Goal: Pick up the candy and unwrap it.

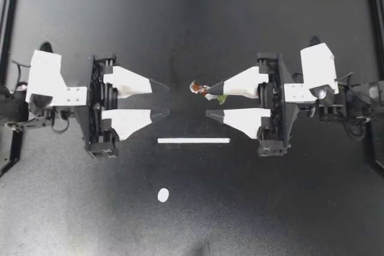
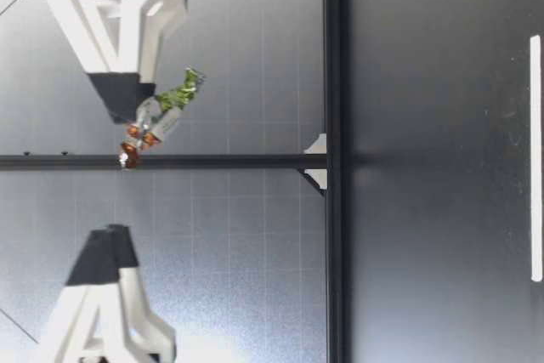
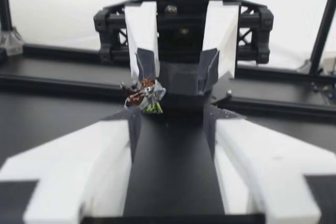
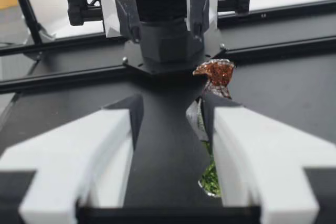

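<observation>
The candy (image 1: 201,89), in a crinkled brown, silver and green wrapper, clings to the tip of one finger of my right gripper (image 1: 209,101). That gripper is open; its other finger stands well apart from the candy. In the right wrist view the candy (image 4: 215,74) lies along the inner face of one finger, its green end (image 4: 210,179) further back. My left gripper (image 1: 168,99) faces it, open and holding nothing, a short gap away. In the low view both grippers hang well above the table, the candy (image 2: 161,112) dangling at my right gripper (image 2: 123,99). The left wrist view shows the candy (image 3: 143,94) ahead.
A white strip (image 1: 194,141) lies on the black table just nearer the front than the grippers. A small white oval mark (image 1: 162,195) sits further toward the front. Black frame rails (image 1: 7,58) border the table.
</observation>
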Controlling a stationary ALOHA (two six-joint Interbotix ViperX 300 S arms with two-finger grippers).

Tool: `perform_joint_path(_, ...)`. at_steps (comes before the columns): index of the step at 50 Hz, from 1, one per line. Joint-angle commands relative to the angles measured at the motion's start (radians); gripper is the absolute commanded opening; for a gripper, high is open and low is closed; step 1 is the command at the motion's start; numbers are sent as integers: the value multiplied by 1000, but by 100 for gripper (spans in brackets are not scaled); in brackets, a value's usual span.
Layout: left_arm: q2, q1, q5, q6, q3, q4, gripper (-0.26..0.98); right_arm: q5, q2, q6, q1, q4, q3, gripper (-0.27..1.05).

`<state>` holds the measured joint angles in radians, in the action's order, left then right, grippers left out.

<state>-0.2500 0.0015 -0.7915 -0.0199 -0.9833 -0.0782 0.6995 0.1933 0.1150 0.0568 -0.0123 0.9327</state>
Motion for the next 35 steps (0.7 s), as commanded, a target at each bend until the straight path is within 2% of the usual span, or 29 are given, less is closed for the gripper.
perform_joint_path(1, -23, -2, -3, 2, 21, 0, 37, 9, 25, -2, 3, -2, -11, 51)
perform_joint_path(35, -23, -2, -3, -2, 14, 0, 37, 9, 17, -6, 3, -2, -8, 51)
